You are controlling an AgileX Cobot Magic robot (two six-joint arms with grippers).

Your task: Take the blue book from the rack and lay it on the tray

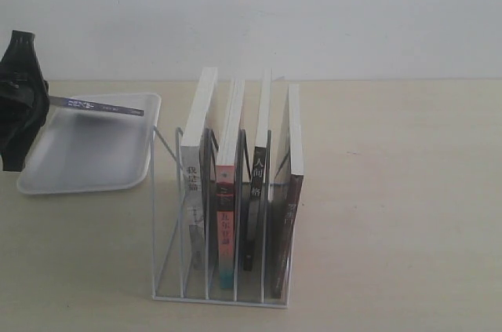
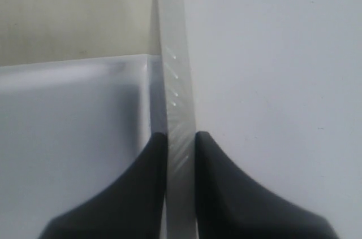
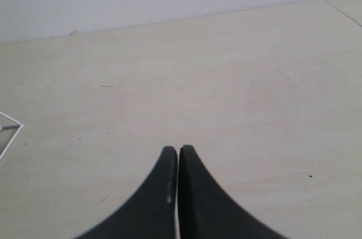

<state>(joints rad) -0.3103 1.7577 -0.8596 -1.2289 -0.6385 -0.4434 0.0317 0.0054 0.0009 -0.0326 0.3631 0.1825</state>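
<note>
The rack [image 1: 220, 299] holds 4 upright books [image 1: 235, 183]. Left gripper [image 2: 181, 135] jaws clamp the blue book [image 1: 103, 105] flat over the tray [image 1: 78, 155], cover hidden; right gripper [image 3: 179, 150] jaws together.

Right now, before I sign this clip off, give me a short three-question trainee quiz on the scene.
1. True or false: the blue book stands in the rack.
2. How many other books stand in the rack? A three, B four, C five.
3. Fill in: the left gripper, shut on the blue book, holds it above the ____.
Key: 1 false; 2 B; 3 tray.
</note>
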